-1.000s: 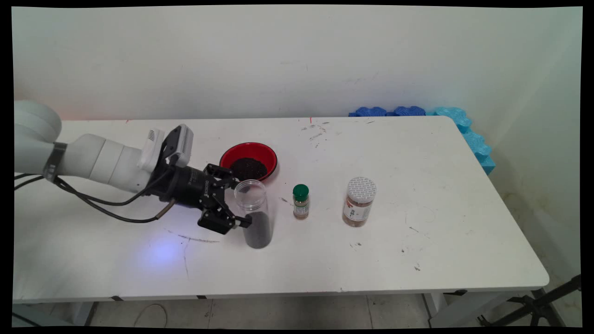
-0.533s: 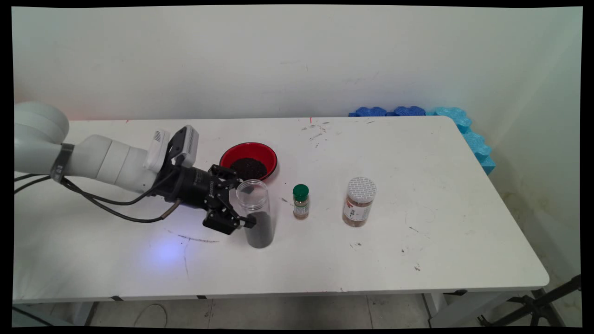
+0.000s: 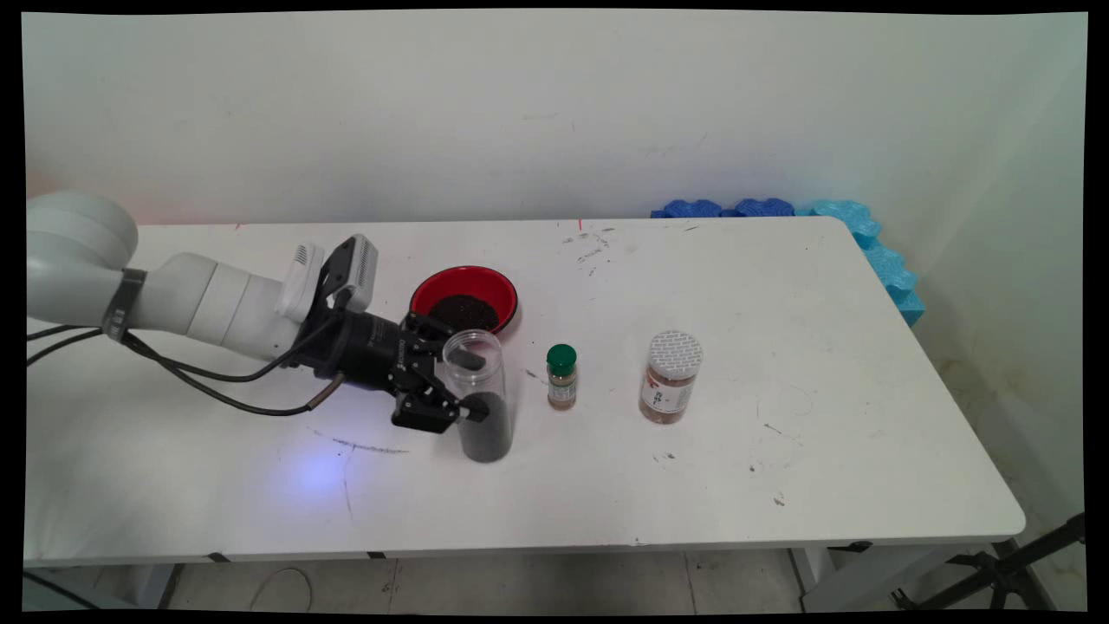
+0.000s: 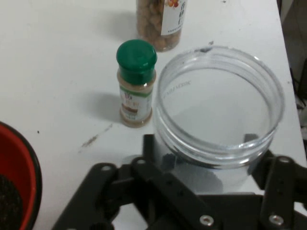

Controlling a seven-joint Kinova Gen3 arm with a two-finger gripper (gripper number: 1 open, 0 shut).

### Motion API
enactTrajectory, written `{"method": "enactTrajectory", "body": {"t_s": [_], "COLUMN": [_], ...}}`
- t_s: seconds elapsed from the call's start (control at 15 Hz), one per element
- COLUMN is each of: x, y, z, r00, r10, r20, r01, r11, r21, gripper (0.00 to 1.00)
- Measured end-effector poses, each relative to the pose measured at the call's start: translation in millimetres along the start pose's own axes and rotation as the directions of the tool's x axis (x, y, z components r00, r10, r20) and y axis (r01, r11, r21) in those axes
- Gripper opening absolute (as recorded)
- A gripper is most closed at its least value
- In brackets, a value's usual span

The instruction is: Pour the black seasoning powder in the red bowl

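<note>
pincer (image 3: 469, 382) has closed in around clear, dark-filled jar (image 3: 479, 407).

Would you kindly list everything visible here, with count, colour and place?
clear jar: 1, open-topped, dark contents in its lower part, table's left-centre, between the end effector's fingers
red bowl: 1, dark contents, just behind the jar
green-capped spice bottle: 1, right of the jar
white-lidded jar: 1, brownish contents, right of the spice bottle
blue foam pieces: several, beyond the table's far right corner
table: 1, white
end effector: 1, black, either side of the clear jar; contact unclear
</note>
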Motion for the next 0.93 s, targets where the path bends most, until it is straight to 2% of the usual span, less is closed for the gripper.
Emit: {"method": "enactTrajectory", "body": {"t_s": [0.4, 0.67, 0.93], "x": [1, 6, 20], "y": [0, -3, -4], "z": [-3, -18, -37], "r00": [1.000, 0.999, 0.997], "r10": [0.013, 0.048, 0.072], "r20": [0.004, 0.021, 0.018], "r01": [-0.013, -0.048, -0.072], "r11": [1.000, 0.999, 0.997], "r21": [-0.014, 0.008, 0.022], "gripper": [0.00, 0.00, 0.00]}}
